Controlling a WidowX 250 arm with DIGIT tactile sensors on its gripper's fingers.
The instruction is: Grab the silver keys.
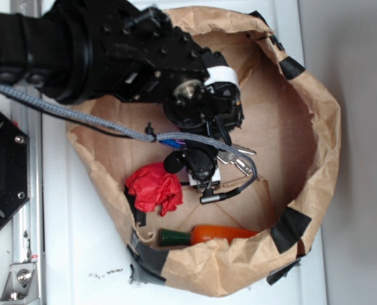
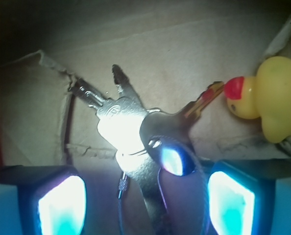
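The bunch of flat shiny silver keys (image 2: 131, 132) was lying on the brown paper bag's (image 1: 315, 152) floor, right between the spread pads of the black claw (image 2: 145, 200). Positioning looked done; nothing was pinched yet, so closing and lifting were left.

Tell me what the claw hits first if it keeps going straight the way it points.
Probably the silver keys: in the wrist view they lie between the open claw fingers, ahead of it. The yellow duck sits off to the side. Depth is unclear.

Exterior overhead, farther back; wrist close, facing down; shared: silver keys (image 1: 237, 157) (image 2: 135, 132).
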